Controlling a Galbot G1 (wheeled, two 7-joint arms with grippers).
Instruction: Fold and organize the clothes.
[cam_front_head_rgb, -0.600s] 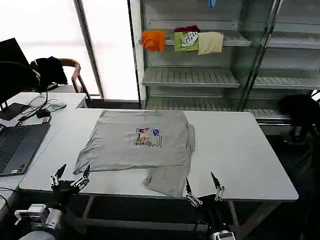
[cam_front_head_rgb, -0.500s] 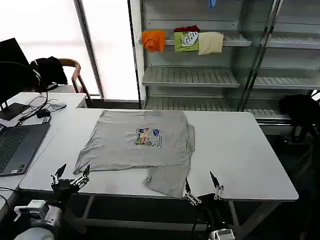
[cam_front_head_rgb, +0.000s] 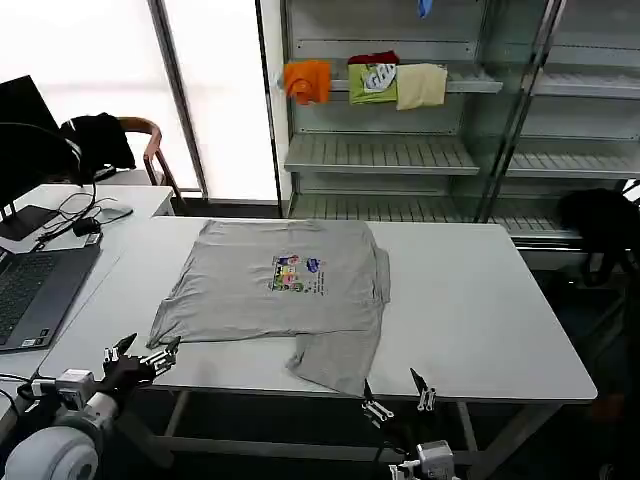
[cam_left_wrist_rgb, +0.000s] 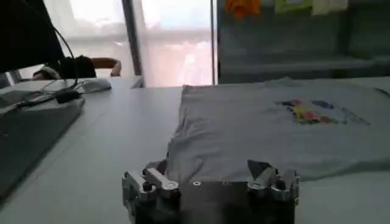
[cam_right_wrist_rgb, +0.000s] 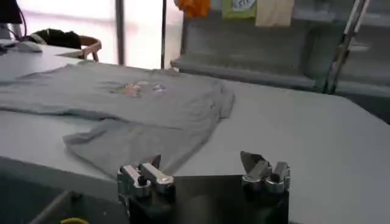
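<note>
**Grey shirt spread on the white desk, both claws at the near edge**

A light grey short-sleeved shirt of soft, matte fabric lies flat on a smooth white desk, with a small multicoloured print on its chest. The cloth shows gentle ripples at the hem corner nearest the left arm. One lower corner is folded out into a rumpled flap that reaches the near desk edge and hangs slightly over it. The shirt sits toward the left-centre of the desk, well apart from the far right corner.

The left claw hovers at the near left corner of the desk, just short of the shirt's hem corner; its slim, pointed metal fingers stand wide apart and grasp nothing. The right claw hangs at the near desk edge, close beside the hanging flap, its fingers likewise spread wide and empty.

A dark laptop rests on the adjoining desk at the left. Behind, slatted metal shelves carry folded orange, green and cream cloths.
</note>
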